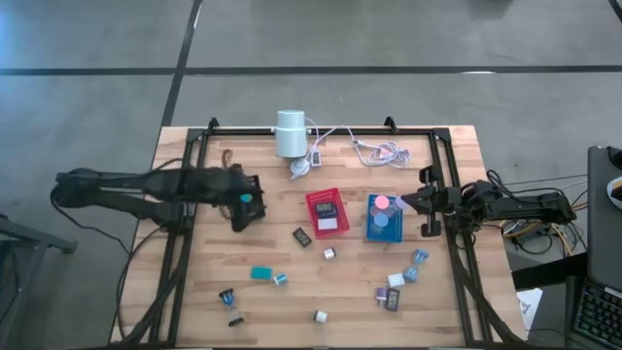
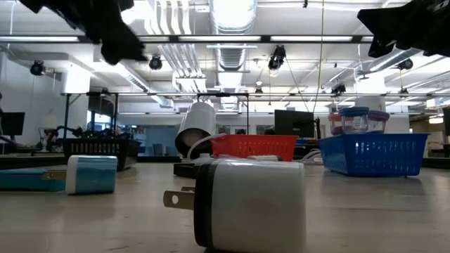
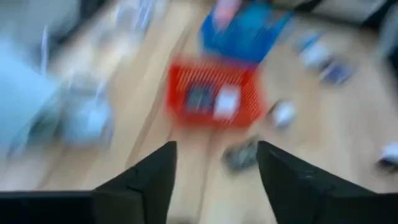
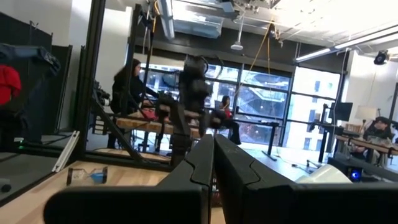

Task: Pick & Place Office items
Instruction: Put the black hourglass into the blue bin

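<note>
High view: small items strewn, two trays part filled

Office items (image 1: 330,254) lie scattered on the wooden table (image 1: 457,146), near the trays and nearer the front edge. Red tray (image 1: 313,202) holds a dark piece and a white one; blue tray (image 1: 370,231) beside it holds a pink disc (image 1: 382,202) and lilac ones. Left gripper (image 1: 245,212) hangs above a black basket left of the red tray, fingers spread, empty. Right gripper (image 1: 422,204), pressed together, waits at the right rail.
</note>
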You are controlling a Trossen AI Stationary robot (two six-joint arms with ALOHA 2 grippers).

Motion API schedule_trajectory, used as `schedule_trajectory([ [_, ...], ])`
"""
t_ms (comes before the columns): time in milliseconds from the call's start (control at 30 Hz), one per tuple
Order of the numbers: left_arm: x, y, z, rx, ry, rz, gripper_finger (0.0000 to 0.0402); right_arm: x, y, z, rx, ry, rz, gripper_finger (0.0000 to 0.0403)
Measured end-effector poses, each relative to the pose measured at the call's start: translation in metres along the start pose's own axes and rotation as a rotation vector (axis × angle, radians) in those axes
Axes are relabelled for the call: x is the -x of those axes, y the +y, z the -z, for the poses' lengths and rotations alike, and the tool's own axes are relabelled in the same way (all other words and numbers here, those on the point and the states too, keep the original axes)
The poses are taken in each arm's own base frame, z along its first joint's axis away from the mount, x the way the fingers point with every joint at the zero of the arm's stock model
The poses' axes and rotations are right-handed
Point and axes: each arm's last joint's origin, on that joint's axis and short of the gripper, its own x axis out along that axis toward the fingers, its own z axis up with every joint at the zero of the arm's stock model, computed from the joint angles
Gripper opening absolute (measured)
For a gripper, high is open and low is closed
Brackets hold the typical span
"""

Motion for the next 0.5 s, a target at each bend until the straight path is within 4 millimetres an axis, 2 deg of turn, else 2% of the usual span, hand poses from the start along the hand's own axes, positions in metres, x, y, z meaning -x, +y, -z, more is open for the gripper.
schedule_trajectory([
  [133,0.018,-0.009,0.008,-0.079,-0.225,0.102,0.0171,0.0,0.0,0.0,-0.004,0.0,0.0,0.0008],
  [300,0.032,0.0,0.027,-0.039,-0.309,0.041,0.0127,0.0,0.0,0.0,-0.004,-0.001,0.001,0.0008],
  [500,0.043,0.003,0.039,-0.181,-0.402,0.108,0.0058,0.0,0.0,0.0,-0.004,-0.002,0.001,0.0008],
])
